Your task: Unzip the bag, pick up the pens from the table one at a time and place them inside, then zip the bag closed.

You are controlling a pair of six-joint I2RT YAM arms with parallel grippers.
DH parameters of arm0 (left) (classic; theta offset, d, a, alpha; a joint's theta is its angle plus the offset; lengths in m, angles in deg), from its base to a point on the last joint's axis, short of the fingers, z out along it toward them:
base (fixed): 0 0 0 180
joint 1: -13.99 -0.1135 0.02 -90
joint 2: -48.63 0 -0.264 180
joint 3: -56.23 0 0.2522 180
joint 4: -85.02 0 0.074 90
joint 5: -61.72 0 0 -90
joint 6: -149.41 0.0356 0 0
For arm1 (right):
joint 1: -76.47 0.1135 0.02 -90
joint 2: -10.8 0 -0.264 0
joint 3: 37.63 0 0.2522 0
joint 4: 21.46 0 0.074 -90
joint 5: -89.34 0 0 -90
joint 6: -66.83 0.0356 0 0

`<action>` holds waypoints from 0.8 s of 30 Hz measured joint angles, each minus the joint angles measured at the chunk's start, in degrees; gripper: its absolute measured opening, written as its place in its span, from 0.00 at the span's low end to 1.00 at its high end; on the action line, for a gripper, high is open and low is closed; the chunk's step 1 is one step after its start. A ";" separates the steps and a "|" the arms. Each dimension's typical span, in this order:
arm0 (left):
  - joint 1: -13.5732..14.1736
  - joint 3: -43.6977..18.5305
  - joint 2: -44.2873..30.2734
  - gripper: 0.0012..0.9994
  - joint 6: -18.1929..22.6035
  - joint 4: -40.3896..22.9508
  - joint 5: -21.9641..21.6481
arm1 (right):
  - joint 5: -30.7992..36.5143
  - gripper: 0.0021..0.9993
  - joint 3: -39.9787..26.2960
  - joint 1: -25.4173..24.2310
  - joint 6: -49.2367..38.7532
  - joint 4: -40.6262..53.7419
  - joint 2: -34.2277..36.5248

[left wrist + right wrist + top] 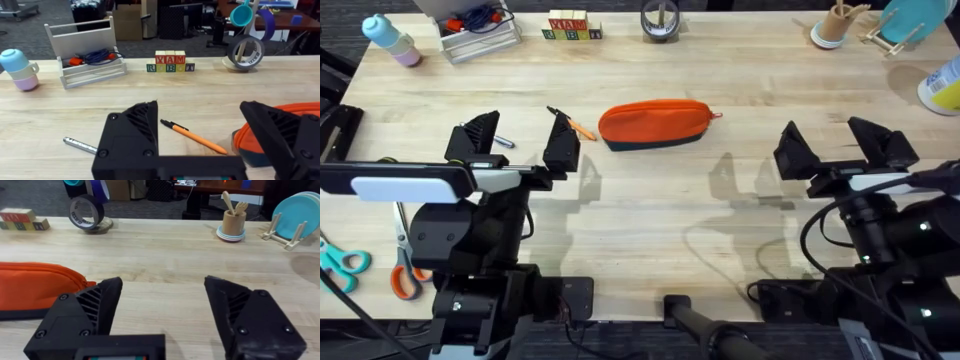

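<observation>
Zipper work is judged first: the orange pouch lies shut at mid-desk, pull at its right end. Both pincers, left and right, are spread wide and empty; pens lie left.

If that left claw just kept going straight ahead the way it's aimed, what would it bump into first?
Most likely the letter blocks, standing at the back of the table ahead of the open left gripper. The silver pen and the bag lie off to either side. Depth is hard to judge; held this high, it would pass over the orange pen and might clear the blocks too.
</observation>
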 joint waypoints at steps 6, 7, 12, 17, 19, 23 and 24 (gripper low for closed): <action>0.00 0.00 0.00 1.00 0.00 0.00 0.00 | 0.00 1.00 0.00 0.00 0.00 0.00 0.00; 0.00 0.00 0.00 1.00 0.00 0.00 0.00 | 0.00 1.00 0.00 0.00 0.01 0.00 0.00; 0.00 0.00 0.00 1.00 0.00 -1.87 -0.02 | 0.00 1.00 0.00 0.00 0.00 0.00 0.00; 0.00 0.00 0.00 1.00 0.00 -2.87 -0.02 | -0.02 1.00 0.00 0.00 0.00 -0.32 0.00; 0.00 0.00 0.00 0.99 0.00 -1.86 -0.02 | -0.02 1.00 0.04 0.00 0.00 -1.13 0.00; 0.00 -0.16 0.00 0.99 0.00 -1.08 -0.02 | -0.02 1.00 -0.04 0.00 0.00 -3.05 0.00; 0.00 -0.32 0.00 0.99 0.00 -1.33 -0.02 | -0.02 1.00 -0.13 0.00 0.00 -2.99 0.00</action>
